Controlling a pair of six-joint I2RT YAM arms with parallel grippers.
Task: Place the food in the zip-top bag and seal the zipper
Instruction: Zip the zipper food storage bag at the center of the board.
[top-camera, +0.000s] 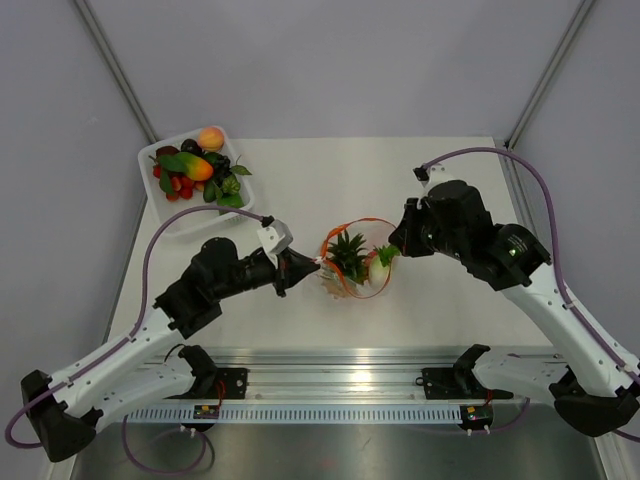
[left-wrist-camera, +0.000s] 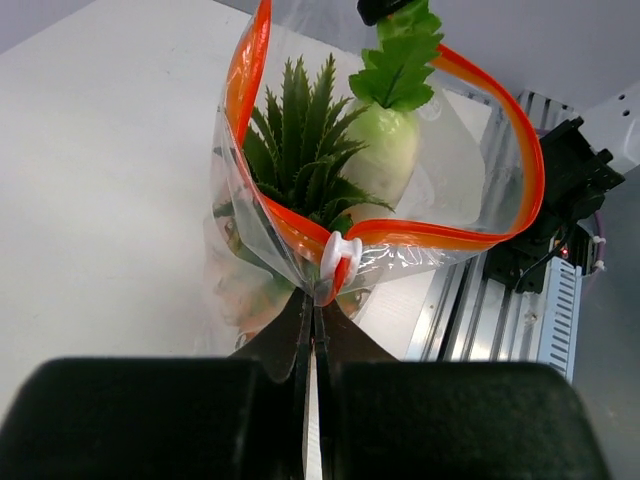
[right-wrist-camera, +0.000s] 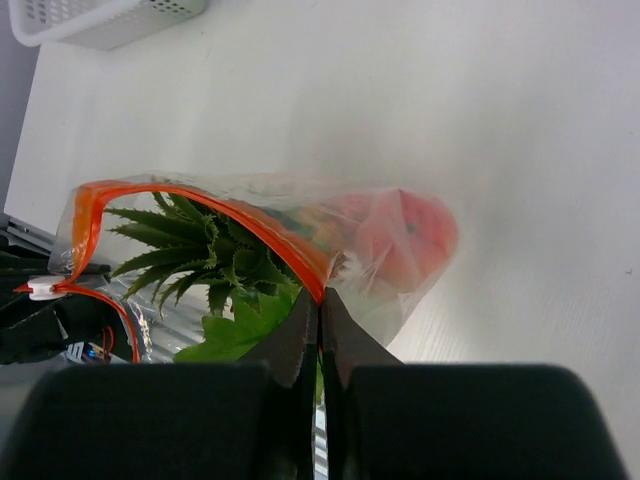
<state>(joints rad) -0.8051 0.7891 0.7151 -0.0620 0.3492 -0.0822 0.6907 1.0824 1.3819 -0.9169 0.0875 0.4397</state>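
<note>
We see one zip-top bag (top-camera: 352, 262) in the middle of the table (top-camera: 440, 180), held between the two arms. Its mouth is open: the single red-orange zipper (left-wrist-camera: 520, 150) curves round in a wide loop, and one white slider (left-wrist-camera: 340, 258) sits at the end nearest the left arm.

The left gripper (top-camera: 310, 266) comes in from the left of the top view. In its wrist view both fingers are pressed together on the bag's rim just below the slider. The right gripper (top-camera: 393, 250) comes in from the right. Its two fingers are likewise closed, pinching the zippered rim on the opposite side.

We count three items in the bag:
- One pineapple (left-wrist-camera: 300, 150), its green crown pointing up through the mouth.
- One red round fruit (right-wrist-camera: 410, 228), low in the bag and blurred behind the plastic.
- One pale green-white vegetable (left-wrist-camera: 385, 150) with a flat green leaf, leaning at the rim near the right gripper.

One white tray (top-camera: 160, 215) stands at the upper left of the top view, well apart from the bag. In it we see one peach (top-camera: 210, 138) at the far edge and one yellow-red-green fruit (top-camera: 190, 165). There are also green leaves and several small red pieces, too small for us to count.
</note>
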